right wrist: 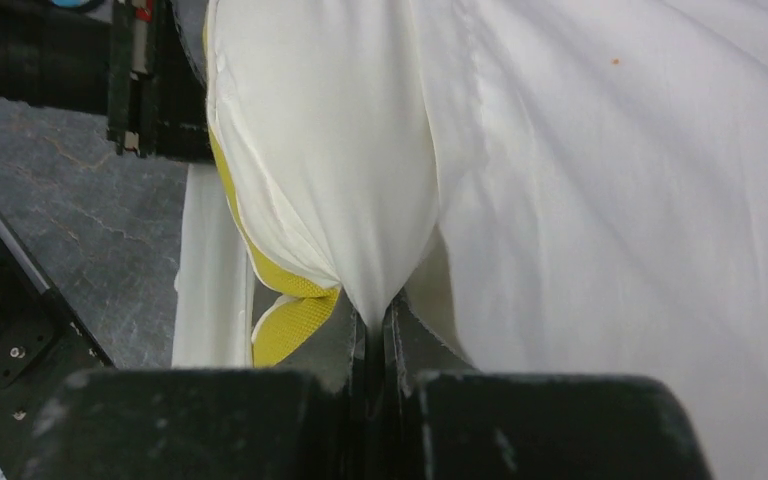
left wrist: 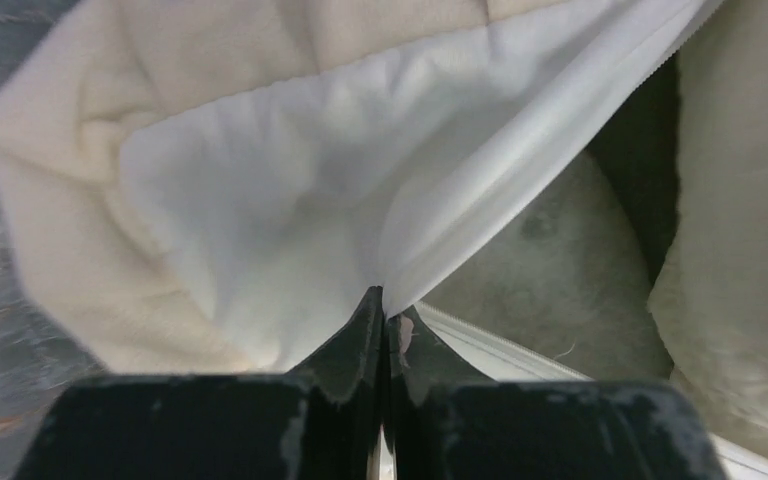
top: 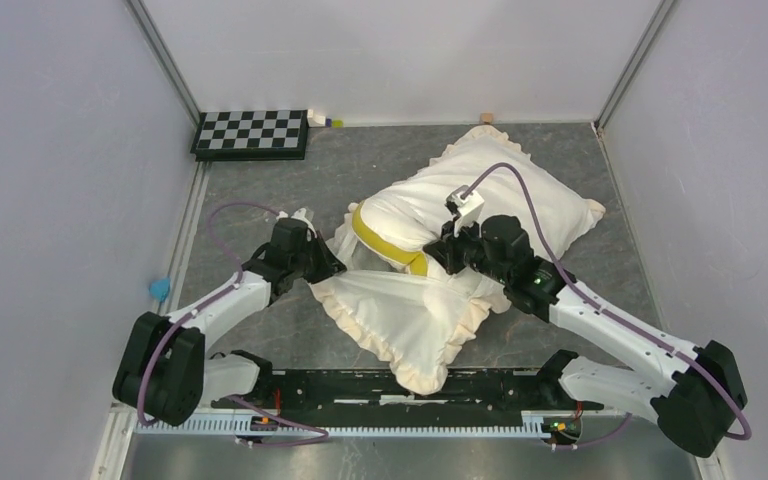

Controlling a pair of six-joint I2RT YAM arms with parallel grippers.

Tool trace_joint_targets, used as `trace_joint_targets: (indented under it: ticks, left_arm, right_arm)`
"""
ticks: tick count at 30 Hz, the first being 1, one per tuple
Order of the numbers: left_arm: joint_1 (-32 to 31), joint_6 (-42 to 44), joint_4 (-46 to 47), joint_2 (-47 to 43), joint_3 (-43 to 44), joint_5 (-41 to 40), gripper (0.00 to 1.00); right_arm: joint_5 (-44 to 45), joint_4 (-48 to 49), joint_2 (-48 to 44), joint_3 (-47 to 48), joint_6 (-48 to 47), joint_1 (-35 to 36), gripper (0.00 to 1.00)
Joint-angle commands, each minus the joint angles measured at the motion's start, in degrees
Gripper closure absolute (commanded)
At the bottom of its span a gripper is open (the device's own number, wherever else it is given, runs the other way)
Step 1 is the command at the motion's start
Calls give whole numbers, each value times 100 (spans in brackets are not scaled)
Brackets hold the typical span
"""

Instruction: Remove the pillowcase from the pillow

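Note:
The cream pillowcase (top: 400, 320) lies crumpled mid-table, with frilled edges in front and at the back right. Between those parts bulges the white pillow (top: 400, 210), its yellow band (top: 385, 238) exposed. My left gripper (top: 332, 268) is at the cover's left edge. In the left wrist view the gripper (left wrist: 384, 300) is shut on the white inner fabric of the pillowcase (left wrist: 260, 220), beside its zipper (left wrist: 520, 345). My right gripper (top: 438, 255) rests on the pillow just right of the band. Its wrist view shows this gripper (right wrist: 370, 310) shut on a pinch of the pillow (right wrist: 330, 150) next to the yellow band (right wrist: 295, 320).
A checkerboard (top: 252, 133) lies at the back left, with a small white and yellow item (top: 322, 121) beside it. A small block (top: 485, 118) sits at the back wall and a blue object (top: 160, 289) at the left edge. White walls enclose the grey table (top: 260, 200).

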Motion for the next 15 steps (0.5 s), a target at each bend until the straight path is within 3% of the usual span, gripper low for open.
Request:
trace_joint_targets:
  ticks: [1,4,5,9,15]
  left_arm:
    - [140,-401,1125,352,-352,412,96]
    - [32,-560,1622,637,-417,741,97]
    - [-107,-578,1670,622,-393,660,92]
    - [-1237,-342,1395,-6,-202,-316,55]
    - [-1511,-350,1487,-1849,-853,-541,23]
  right_arm:
    - [251,963,-447,164,178,-23,100]
    - [122,1485,-321,190,484,-23,100]
    - [109,1687,-228,162,610,-24,100]
    - [-22,2572,214,104,1110,-23,100]
    - [346,3066,666,118,1113,-23,100]
